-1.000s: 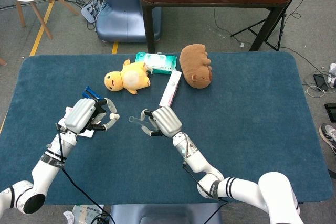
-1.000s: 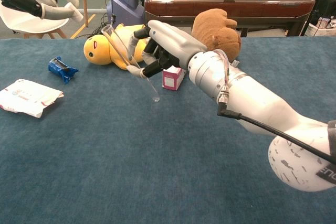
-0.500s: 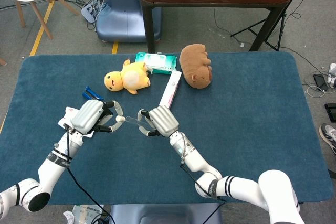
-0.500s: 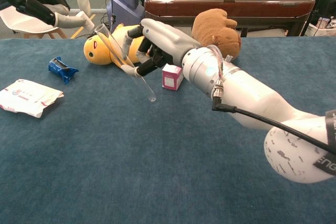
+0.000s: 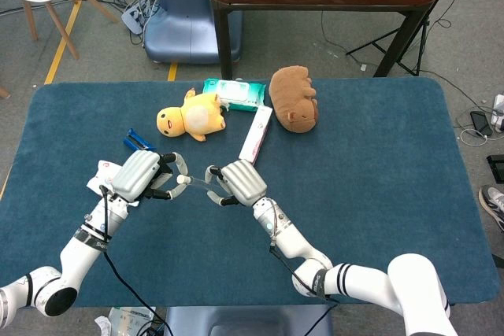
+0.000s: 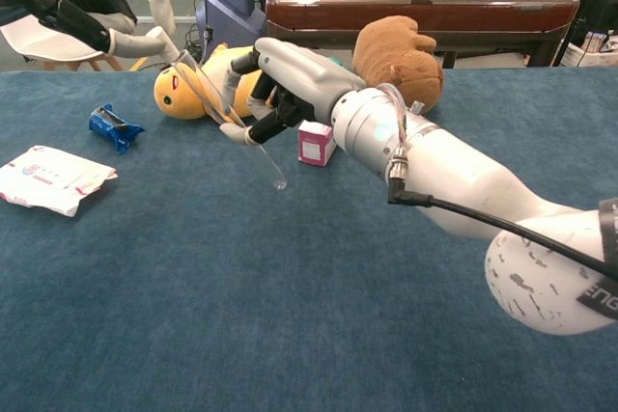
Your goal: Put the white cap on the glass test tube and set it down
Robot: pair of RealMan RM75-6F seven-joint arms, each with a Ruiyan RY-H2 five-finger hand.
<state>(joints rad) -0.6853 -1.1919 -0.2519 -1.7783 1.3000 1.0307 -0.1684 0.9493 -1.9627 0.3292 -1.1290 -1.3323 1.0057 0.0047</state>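
A: Where are the hands?

B: Over the blue table [image 5: 378, 194], near the left. The right hand [image 5: 240, 182] grasps the glass test tube [image 6: 232, 113], tilted, open end up and left.

A: And the white cap [image 5: 181, 180]?

B: Pinched in the left hand [image 5: 140, 175], touching the tube's mouth.

A: Behind?

B: A yellow plush [image 5: 191, 116] lies further away.
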